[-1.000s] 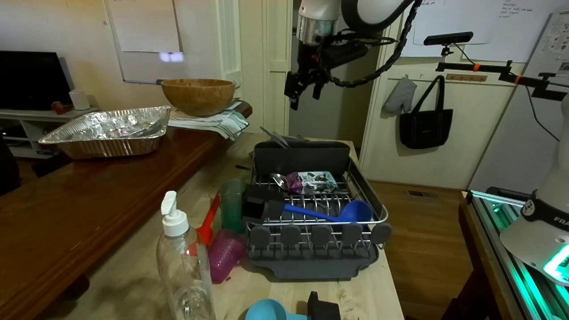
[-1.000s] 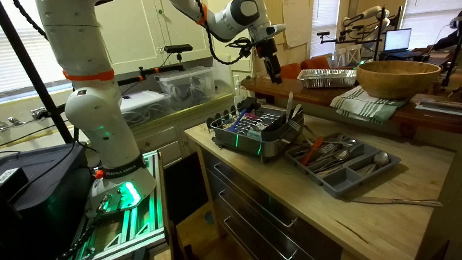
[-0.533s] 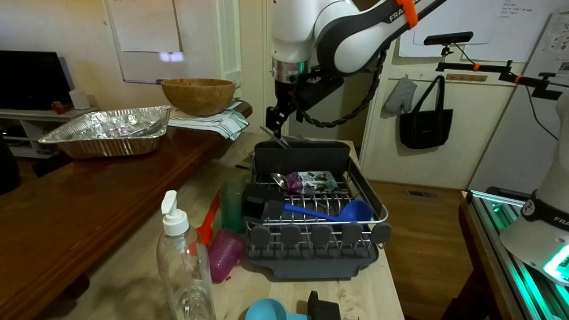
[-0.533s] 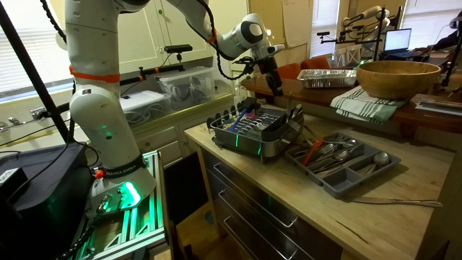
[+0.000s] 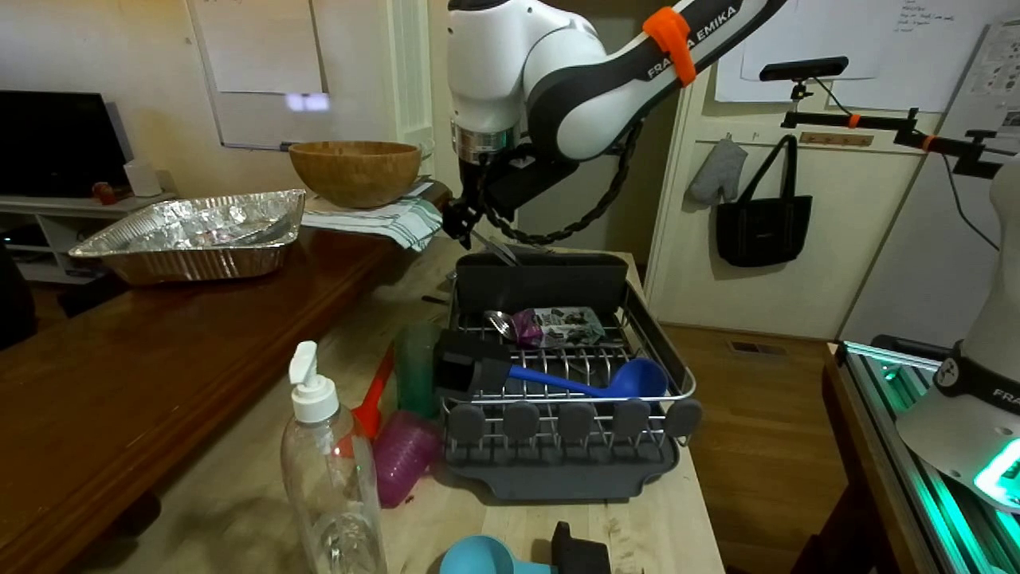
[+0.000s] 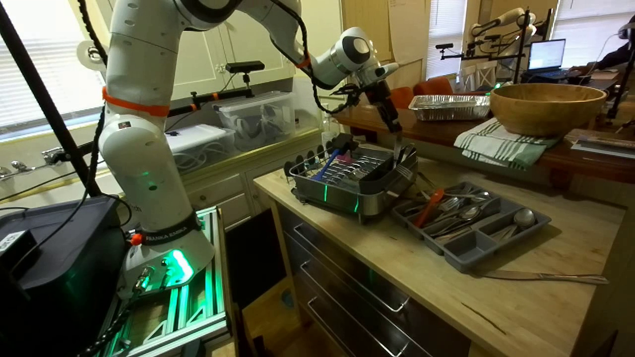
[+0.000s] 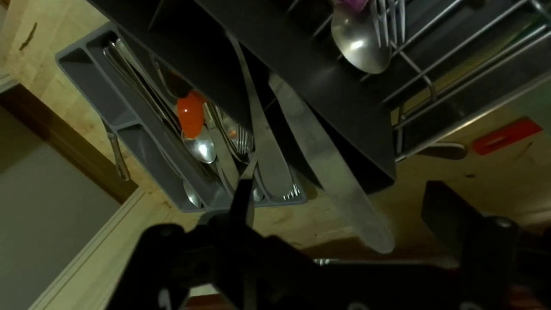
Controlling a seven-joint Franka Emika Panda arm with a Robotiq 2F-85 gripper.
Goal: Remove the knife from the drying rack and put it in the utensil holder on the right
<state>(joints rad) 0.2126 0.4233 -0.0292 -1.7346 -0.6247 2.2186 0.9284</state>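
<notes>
Dark grey plastic is picked out at the centre of the frame in an exterior view: the drying rack (image 5: 558,482), behind whose upper wall the knife (image 5: 496,251) is stood at a tilt, slanting up to the left. Right at that raised end, mostly to its upper left, the gripper (image 5: 468,226) is seen; its spread cannot be judged there.

In an exterior view the knife (image 6: 398,144) is shown nearly upright, right of centre, directly under the gripper (image 6: 396,128); whether they touch cannot be told. Lower right of both, the grey utensil holder (image 6: 469,245) is placed.

In the wrist view the gripper (image 7: 340,189) is found spread wide with nothing gripped, a finger (image 7: 447,211) lying in the frame on either side of the knife (image 7: 331,165). The knife's long axis is laid from upper centre to lower right, broad face turned to view, across the line between the fingertips. By judgement, a slight turn and a drop along that slant are called for, since flat metal pinched obliquely could be made to twist. A second flat utensil (image 7: 267,133), just left in the frame, might be caught too.
</notes>
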